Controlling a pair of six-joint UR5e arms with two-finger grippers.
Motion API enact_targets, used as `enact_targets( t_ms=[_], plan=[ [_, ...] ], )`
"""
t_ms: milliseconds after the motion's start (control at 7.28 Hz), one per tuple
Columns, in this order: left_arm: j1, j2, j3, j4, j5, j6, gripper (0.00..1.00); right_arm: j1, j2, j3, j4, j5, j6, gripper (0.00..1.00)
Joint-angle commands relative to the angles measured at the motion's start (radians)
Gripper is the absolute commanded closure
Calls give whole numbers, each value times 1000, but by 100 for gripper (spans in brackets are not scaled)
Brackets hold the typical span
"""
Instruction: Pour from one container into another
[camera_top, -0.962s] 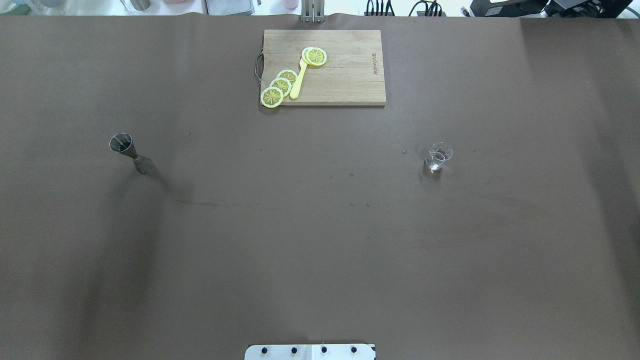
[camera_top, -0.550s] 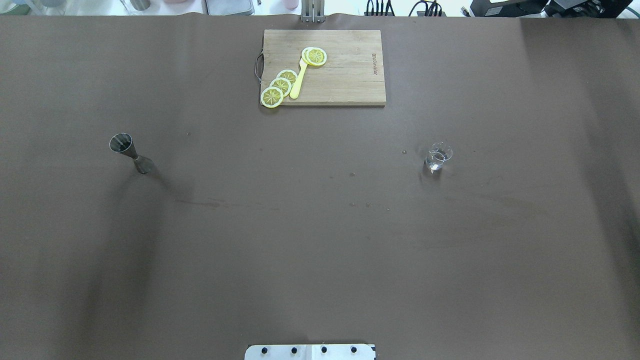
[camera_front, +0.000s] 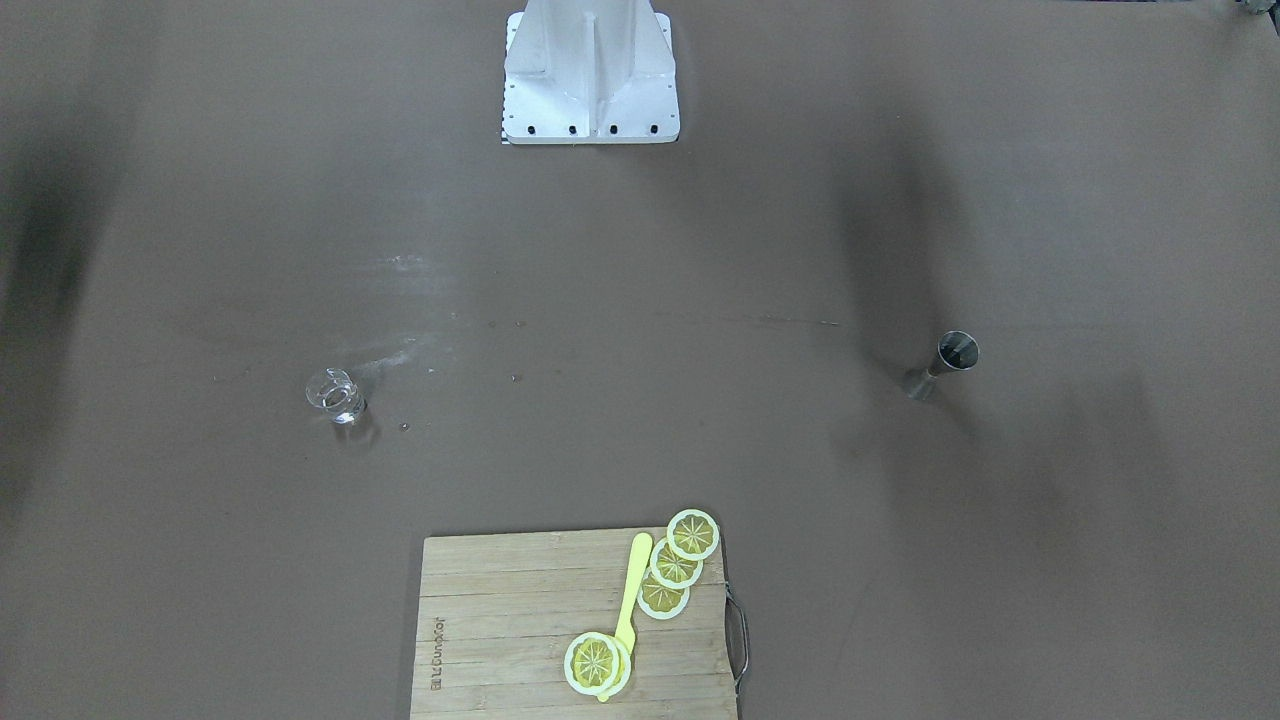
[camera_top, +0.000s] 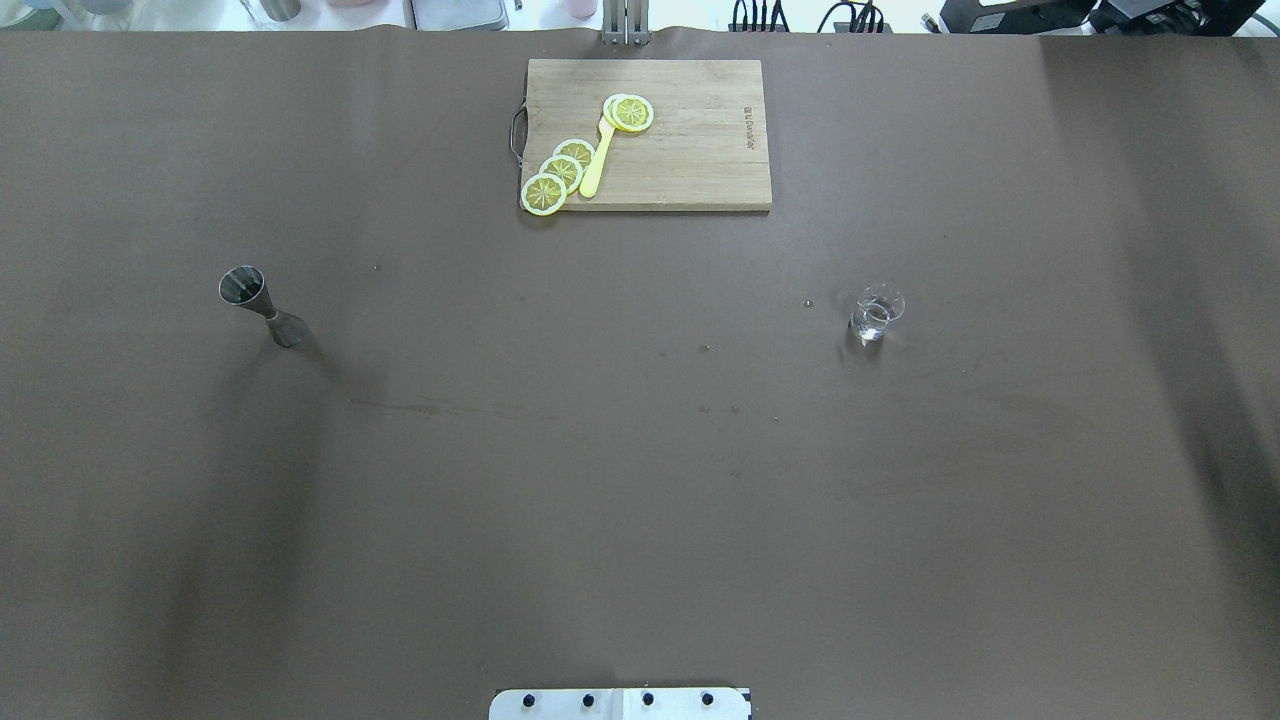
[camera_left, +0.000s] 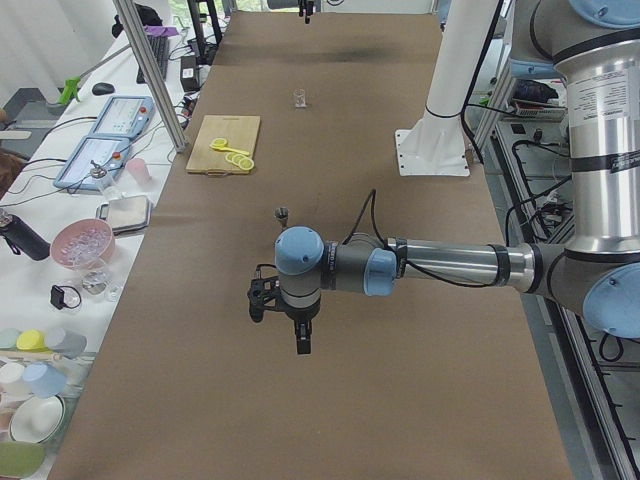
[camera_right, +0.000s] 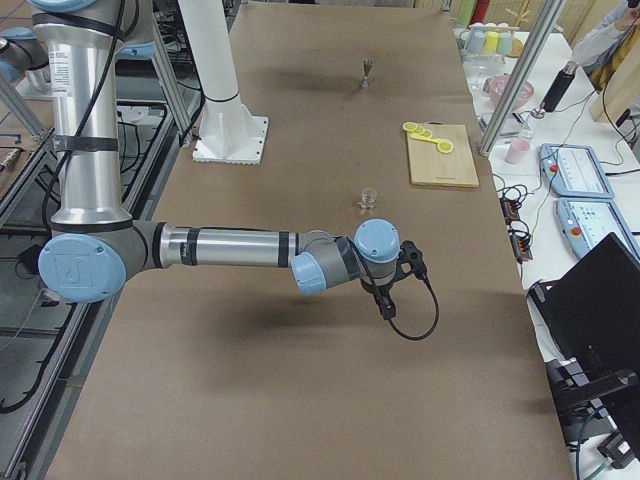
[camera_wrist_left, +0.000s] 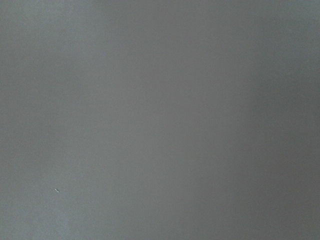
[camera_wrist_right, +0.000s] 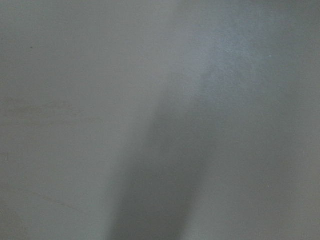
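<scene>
Brown table covering (camera_top: 640, 520) was spread wide; the glass cup (camera_top: 876, 316) was stood on the robot's right, the steel jigger (camera_top: 262, 306) well apart on its left. Whether the left gripper (camera_left: 301, 338) or right gripper (camera_right: 384, 302) was parted could not be told. The slim jigger could be toppled by a glancing touch.

The only lettering on the table stands on the wooden cutting board (camera_front: 500, 620): a short dark printed mark (camera_front: 437, 655). In the front-facing view it runs sideways along the board's left edge, at the lower middle of the frame. In the overhead view it sits near the board's right edge, at the top centre. The letters are too small to read with certainty. No other text, number or sign is legible.
</scene>
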Motion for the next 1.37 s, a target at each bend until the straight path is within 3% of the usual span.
enact_targets(
  t_ms=[0, 275, 962, 1237],
  plan=[
    [0, 0, -1, 0, 0, 0, 1, -39, 54, 0, 10, 9, -5, 0],
    [0, 0, -9, 0, 0, -3, 1, -101, 73, -18, 177, 0, -6, 0],
    [0, 0, -7, 1, 0, -6, 1, -170, 139, 34, 315, -78, -5, 0],
    [2, 0, -6, 2, 0, -8, 1, -251, 138, 34, 451, -81, -3, 0]
  ],
)
